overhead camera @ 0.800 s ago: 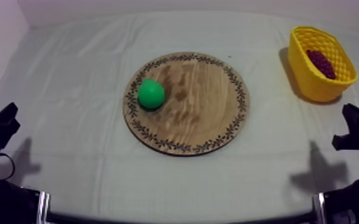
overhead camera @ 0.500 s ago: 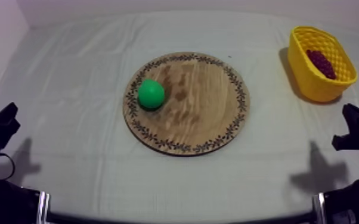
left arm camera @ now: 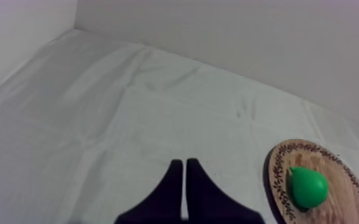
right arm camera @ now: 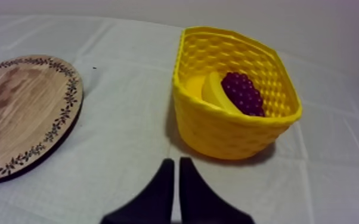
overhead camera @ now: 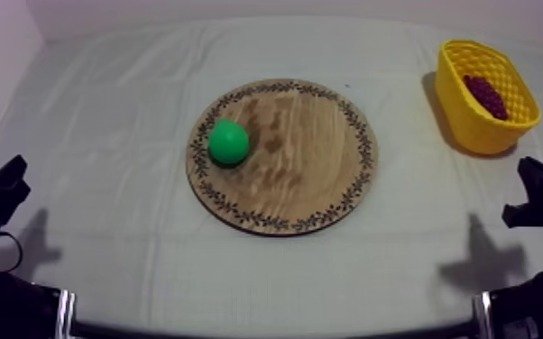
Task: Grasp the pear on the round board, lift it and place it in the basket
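1. Green toy pear (overhead camera: 228, 142) lies on the round wooden board with patterned rim (overhead camera: 311, 167), on the board's left part in the top view, close to the rim.
2. Yellow lattice basket (overhead camera: 473, 131) stands at the table's far right, well apart from the board. Inside it are a dark purple bunch of grapes (overhead camera: 487, 96) and a yellow banana (right arm camera: 213, 89), side by side.
3. Left gripper (left arm camera: 183, 162): black fingers pressed together in a narrow wedge, holding nothing, over bare grey-white cloth (left arm camera: 98, 119).
4. Right gripper (right arm camera: 175, 161): fingers pressed together, holding nothing, over cloth near the basket.
5. Both grippers hover well above the table at its left and right sides, well apart from the pear.
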Available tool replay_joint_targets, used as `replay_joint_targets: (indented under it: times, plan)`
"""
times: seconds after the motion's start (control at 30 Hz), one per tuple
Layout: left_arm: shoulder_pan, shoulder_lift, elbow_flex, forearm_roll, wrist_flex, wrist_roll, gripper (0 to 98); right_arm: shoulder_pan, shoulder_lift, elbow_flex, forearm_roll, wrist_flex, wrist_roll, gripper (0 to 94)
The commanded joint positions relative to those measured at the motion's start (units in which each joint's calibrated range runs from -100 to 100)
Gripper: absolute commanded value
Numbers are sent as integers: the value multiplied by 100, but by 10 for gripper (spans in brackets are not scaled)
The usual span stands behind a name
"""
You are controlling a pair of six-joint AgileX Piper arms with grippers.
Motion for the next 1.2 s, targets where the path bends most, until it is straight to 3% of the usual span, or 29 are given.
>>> replay_joint_targets:
  times: [0.0, 0.73, 1.0, 1.17]
  plan:
    - [1, 0, 0, -2, -1, 1, 1, -2, -2, -1, 0, 2, 2, 6]
    - [1, 0, 0, -2, -1, 1, 1, 115, -2, -1, -3, -5, 172, 29]
    - [1, 0, 0, -2, -1, 1, 1, 40, 291, -198, -244, -768, 715, 7]
    - [1, 0, 0, -2, -1, 1, 1, -66, 1051, -1085, -397, -724, 910, 6]
